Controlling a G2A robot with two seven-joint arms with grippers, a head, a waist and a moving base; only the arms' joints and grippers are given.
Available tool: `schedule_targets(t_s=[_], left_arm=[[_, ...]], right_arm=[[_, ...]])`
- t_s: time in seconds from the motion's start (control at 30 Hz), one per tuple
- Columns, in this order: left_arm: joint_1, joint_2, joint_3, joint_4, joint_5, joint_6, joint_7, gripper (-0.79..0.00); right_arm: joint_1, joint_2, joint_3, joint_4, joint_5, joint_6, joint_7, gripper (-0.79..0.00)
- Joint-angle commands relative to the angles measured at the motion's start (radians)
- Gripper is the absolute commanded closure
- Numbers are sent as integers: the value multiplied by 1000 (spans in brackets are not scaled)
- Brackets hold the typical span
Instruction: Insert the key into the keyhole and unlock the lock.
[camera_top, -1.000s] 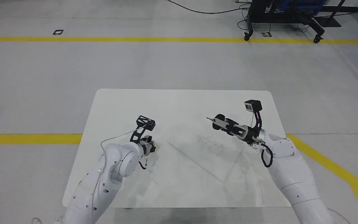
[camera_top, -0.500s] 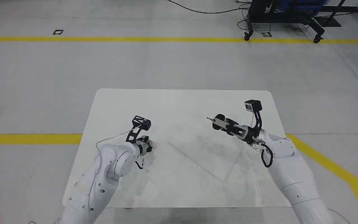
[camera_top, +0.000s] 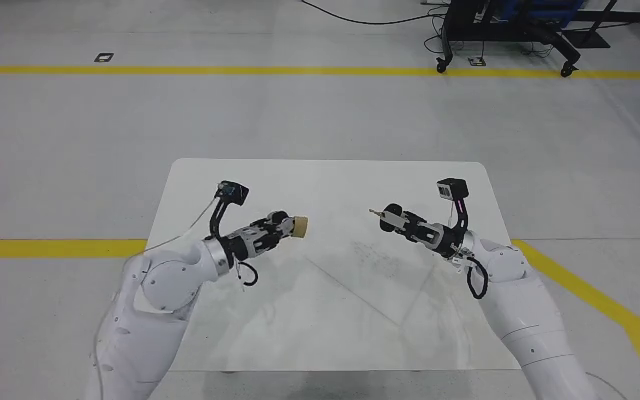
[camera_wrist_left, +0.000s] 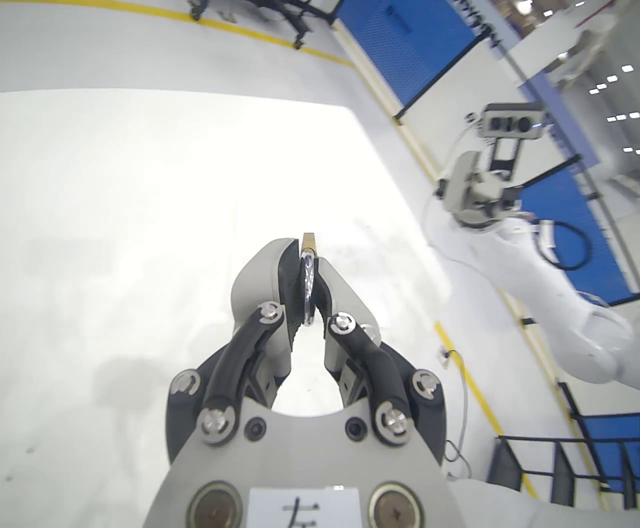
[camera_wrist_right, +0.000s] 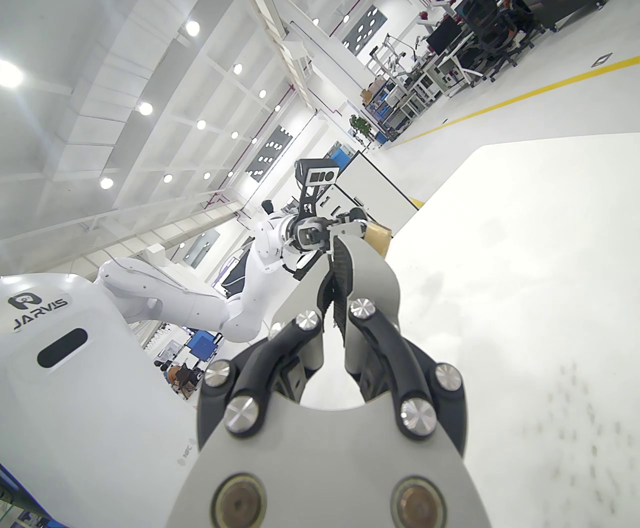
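– Slim silver metal key (camera_top: 375, 211): where is it, seen from above?
– In the top view your right gripper (camera_top: 388, 214) pinches it by the head, above the white table (camera_top: 330, 320), toward 2 o'clock of the table's middle. Its blade points to roughly 10 o'clock. The block-shaped brass padlock (camera_top: 298, 227) lies at 9 o'clock from the key's tip, well apart. Your left gripper (camera_top: 283, 228) holds it out with the brass body turned toward 3 o'clock. By my reading the two long axes nearly face each other but are not in line. That angle is what your coming move hangs on. Neither arm looks clearly nearer the gap.
– And the left wrist view?
– There the left gripper's fingers are pressed onto the padlock's silver shackle (camera_wrist_left: 307, 295), with a sliver of brass beyond them. You see the padlock edge-on, so the keyhole is hidden.
– The right wrist view?
– The right gripper's pads (camera_wrist_right: 342, 262) are pressed together, and the key between them is too thin to make out. Far beyond, the padlock's brass body is turned your way, but I cannot tell whether its keyhole is.
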Motion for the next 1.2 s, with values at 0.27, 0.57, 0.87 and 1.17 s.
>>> schedule_targets(t_s=[0.27,0.57,0.87,1.17], left_arm=[[-113,-11,57,213,-381,-96,-73,0],[-180,-26,124,349,-461,-65,-41,0],[-207,-35,134,434,-697,4,-100,0],[-245,-46,161,505,-807,49,-134,0]], right_arm=[[0,0,0,0,0,0,0,0],[5,-16,-46,-24,50,-11,-114,0],[133,-59,-197,58,89,-34,-156,0],[235,-103,-338,160,117,-45,-121,0]])
